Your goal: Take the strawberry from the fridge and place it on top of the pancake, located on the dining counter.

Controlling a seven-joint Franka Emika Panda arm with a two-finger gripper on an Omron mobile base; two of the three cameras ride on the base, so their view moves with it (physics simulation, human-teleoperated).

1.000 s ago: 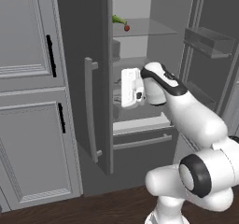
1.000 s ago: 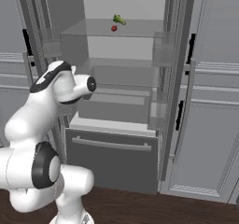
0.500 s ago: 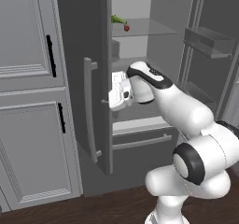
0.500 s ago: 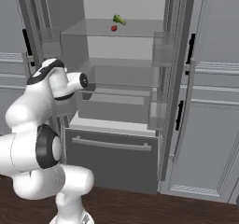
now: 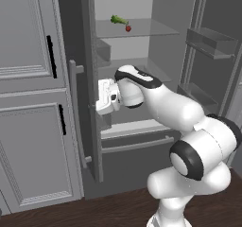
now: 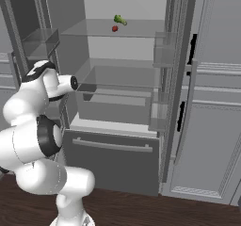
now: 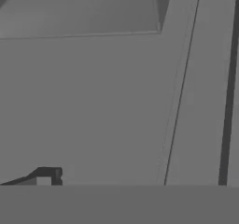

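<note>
One hand (image 5: 105,109) of yours, jaws spread wide and empty, sits beside the open fridge (image 5: 142,79) door's inner face.

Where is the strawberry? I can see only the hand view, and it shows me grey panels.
Observer: The strawberry lies on the top glass shelf of the open fridge.
Operator: Is something beside it?
Observer: Yes, a green vegetable lies just behind it.
Operator: Where is the gripper?
Observer: The gripper is open, low at the left door's edge, well below that shelf.
</note>
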